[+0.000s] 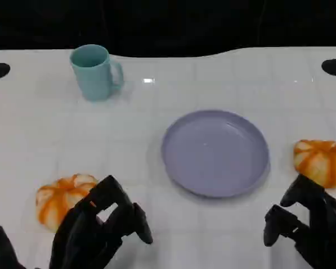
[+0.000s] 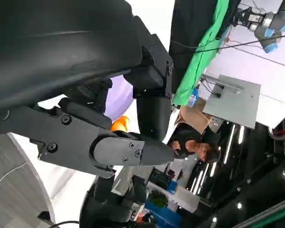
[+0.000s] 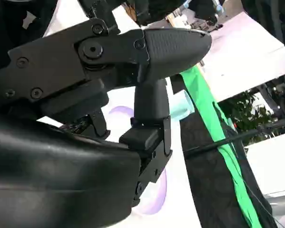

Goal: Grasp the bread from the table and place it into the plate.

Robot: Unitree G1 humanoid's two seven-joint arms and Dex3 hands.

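Looking down, we see two breads [image 1: 63, 200] [image 1: 321, 161] on the tabletop [image 1: 39, 129] flanking the bare plate [image 1: 215, 152]; our left robot hand [image 1: 103, 224] and right robot hand [image 1: 302, 221] hover nearly closed, holding nothing. A left wrist view shows a person [image 2: 195, 148].

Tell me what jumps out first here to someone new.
The purple plate sits empty mid-table, flanked by two orange-striped breads: one at the near left just beyond the left hand, one at the right edge just beyond the right hand. Both hands hold nothing. A teal mug stands upright at the far left.
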